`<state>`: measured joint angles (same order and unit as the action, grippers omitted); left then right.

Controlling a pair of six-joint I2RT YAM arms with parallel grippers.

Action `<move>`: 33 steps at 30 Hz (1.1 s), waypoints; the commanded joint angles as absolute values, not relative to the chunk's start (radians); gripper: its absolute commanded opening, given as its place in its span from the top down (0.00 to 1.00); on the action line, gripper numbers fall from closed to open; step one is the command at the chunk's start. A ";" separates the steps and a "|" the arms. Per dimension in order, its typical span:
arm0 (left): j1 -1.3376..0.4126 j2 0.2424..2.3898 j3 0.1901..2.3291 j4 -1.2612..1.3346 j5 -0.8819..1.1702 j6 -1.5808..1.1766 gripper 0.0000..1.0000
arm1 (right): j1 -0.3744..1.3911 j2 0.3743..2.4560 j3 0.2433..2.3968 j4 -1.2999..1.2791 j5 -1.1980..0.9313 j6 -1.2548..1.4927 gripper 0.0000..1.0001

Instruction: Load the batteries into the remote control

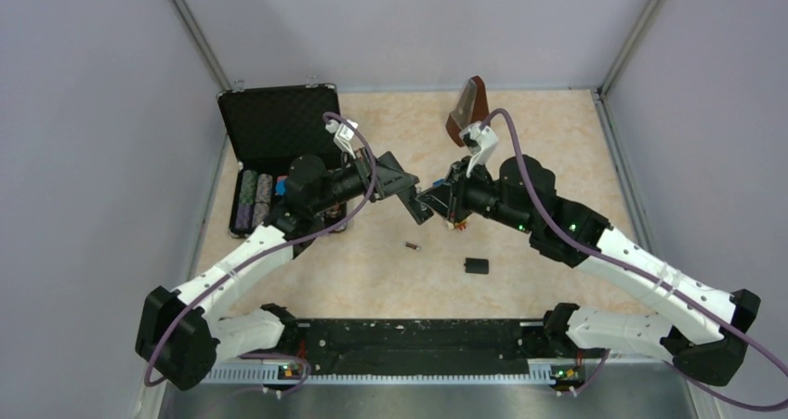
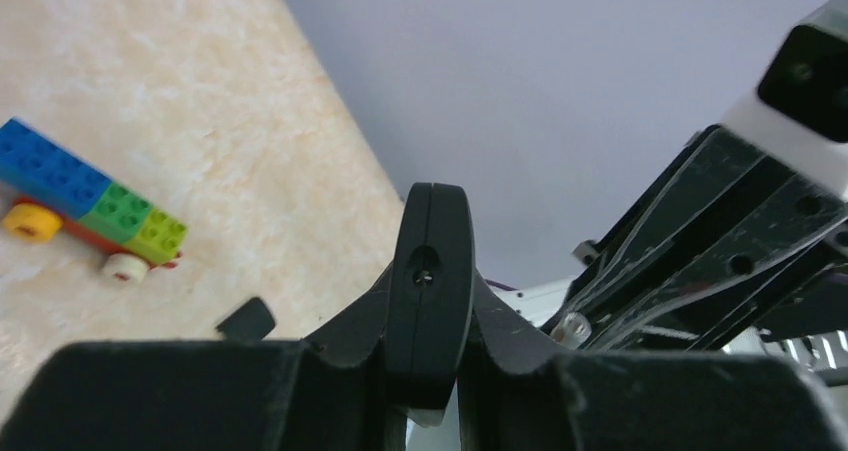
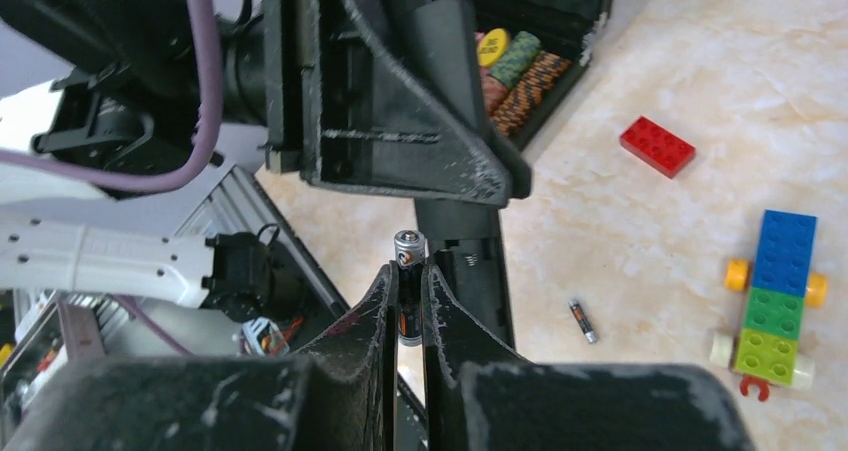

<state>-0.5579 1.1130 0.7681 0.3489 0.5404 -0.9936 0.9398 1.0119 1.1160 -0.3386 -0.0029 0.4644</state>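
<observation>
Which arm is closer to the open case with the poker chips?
Left. The left arm runs right alongside the case; the right arm comes in from the other side, well clear of it.

Remote control (image 2: 430, 271): smooth black plastic with a satin sheen; gripped battery (image 3: 408, 271): glossy dark wrapper with a bright bare-metal end cap; loose battery (image 3: 583, 321), lying on the table: dark body, silvery metal tips. Left gripper (image 2: 430, 316) and right gripper (image 3: 407, 286): matt black plastic, scuffed with whitish scratches; arm shell (image 3: 100, 251): smooth white plastic; cable (image 3: 207, 61): glossy purple sheath. Table (image 3: 620, 231): beige marbled top, smooth, low sheen; toy-brick train (image 3: 775, 296) and red brick (image 3: 657, 146): glossy studded plastic; case (image 1: 279, 112), far left: black, finely dimpled lining.
</observation>
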 commanded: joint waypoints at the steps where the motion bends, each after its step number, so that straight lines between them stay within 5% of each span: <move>1: -0.556 1.133 0.829 0.594 0.618 -1.108 1.00 | 0.979 0.996 1.131 -0.261 -0.058 0.409 0.92; 33: -0.558 1.114 0.830 0.651 0.605 -1.196 1.00 | 1.007 1.043 1.185 -0.362 -0.053 0.264 0.91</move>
<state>-0.5571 1.1366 0.7986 0.5613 0.6300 -1.1843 0.9867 1.0386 1.1610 -0.3462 -0.0399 0.2874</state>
